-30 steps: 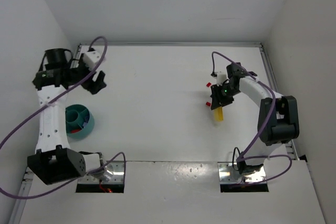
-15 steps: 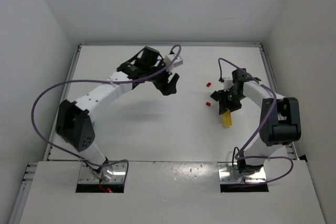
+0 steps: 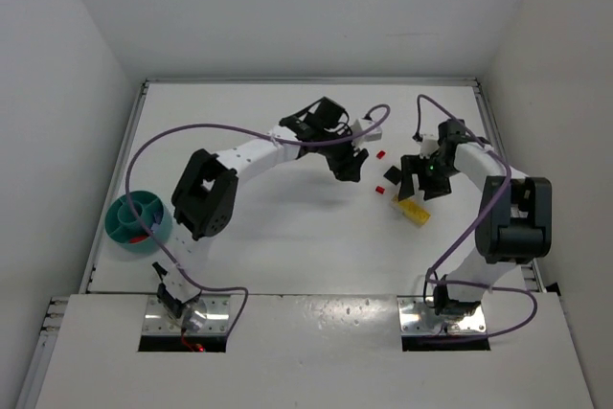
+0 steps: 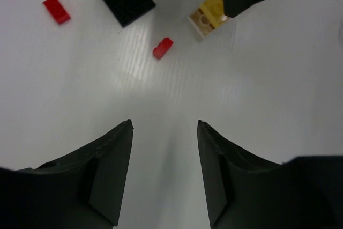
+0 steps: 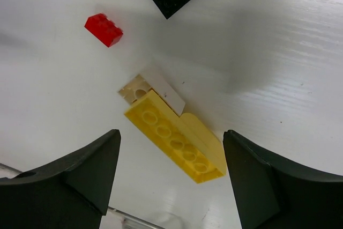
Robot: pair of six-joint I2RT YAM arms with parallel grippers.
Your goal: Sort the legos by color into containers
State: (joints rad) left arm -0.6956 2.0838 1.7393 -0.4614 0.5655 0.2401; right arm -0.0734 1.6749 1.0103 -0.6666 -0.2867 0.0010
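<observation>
Yellow brick (image 5: pixel 174 138) flat on worktop (image 5: pixel 278 52): likely light, rigid, slick; best pinched across its long sides. Right claw (image 5: pixel 170 135) spread over it, empty. Left claw (image 4: pixel 164 127) spread, empty.

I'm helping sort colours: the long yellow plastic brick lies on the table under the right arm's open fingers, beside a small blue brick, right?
Almost. The small plastic brick is red, not blue, as the right wrist view shows. The long yellow plastic brick does lie on the white table under the right arm's open fingers.
</observation>
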